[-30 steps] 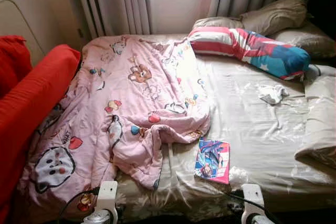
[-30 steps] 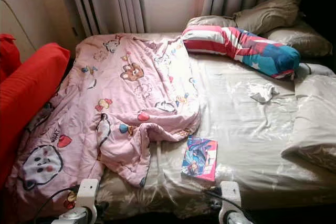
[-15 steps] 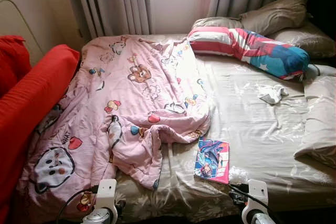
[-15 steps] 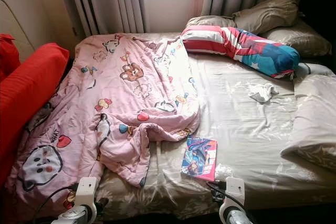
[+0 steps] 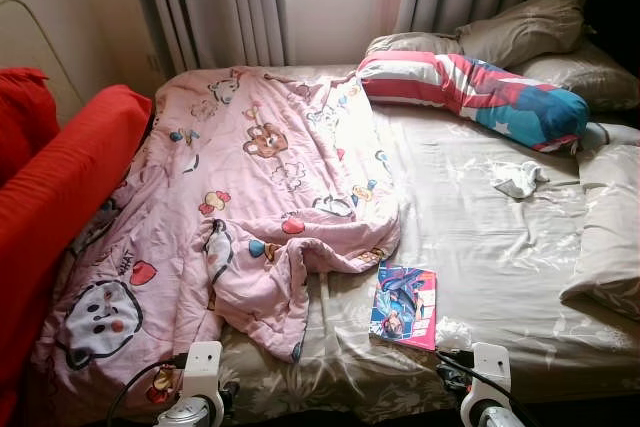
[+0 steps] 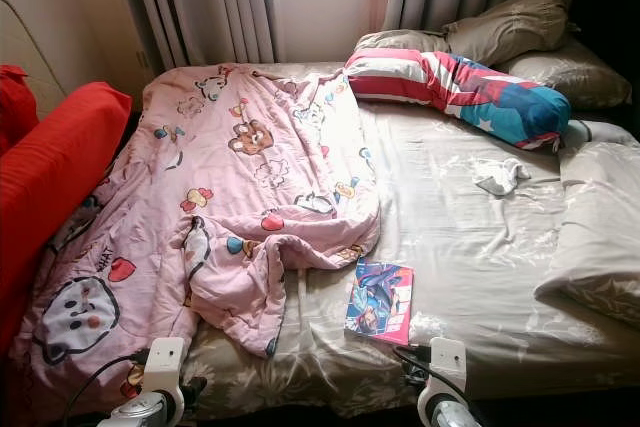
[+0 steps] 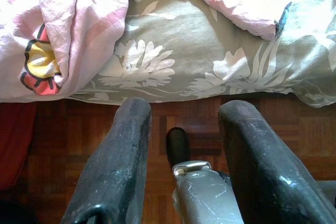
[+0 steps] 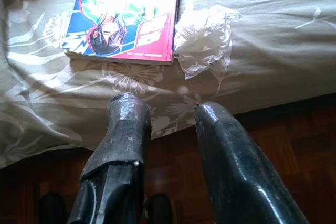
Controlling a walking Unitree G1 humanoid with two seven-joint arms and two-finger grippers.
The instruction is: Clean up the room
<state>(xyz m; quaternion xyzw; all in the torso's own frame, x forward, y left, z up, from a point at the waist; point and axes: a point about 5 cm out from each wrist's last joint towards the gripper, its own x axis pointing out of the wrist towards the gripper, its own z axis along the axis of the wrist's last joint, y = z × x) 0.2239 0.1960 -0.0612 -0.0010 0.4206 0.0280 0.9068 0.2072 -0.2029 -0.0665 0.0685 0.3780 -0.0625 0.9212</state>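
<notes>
The robot stands at the near edge of the bed point(image 5: 500, 247) with both arms low. The right gripper point(image 8: 168, 124) hangs with its fingers parted and nothing between them, just short of the mattress edge and pointed at a crumpled clear plastic wrapper, which lies touching the near right corner of a bright comic book point(image 8: 126, 14). The left gripper point(image 7: 181, 124) is also spread and empty, held above and just in front of the bed's edge, by the pink cartoon quilt point(image 5: 240, 197). What worries me is that wrapper: it is so light and sits so close against the book that a closing pinch could push it away, catch the book's corner as well, or nip the loose floral sheet (which is already wrinkled there). On the left, a reach downward could snag the quilt's hanging fold and drag the whole heap toward the wooden floor point(image 7: 173, 114). The quilt lies bunched over the left half of the bed, and a small whitish rag point(image 5: 520, 179) sits far right on the bare sheet. A striped red and blue bolster point(image 5: 470, 92) and beige pillows point(image 5: 525, 27) are piled at the far end under grey curtains point(image 5: 220, 2). A red sofa point(image 5: 55, 187) crowds the left side.
</notes>
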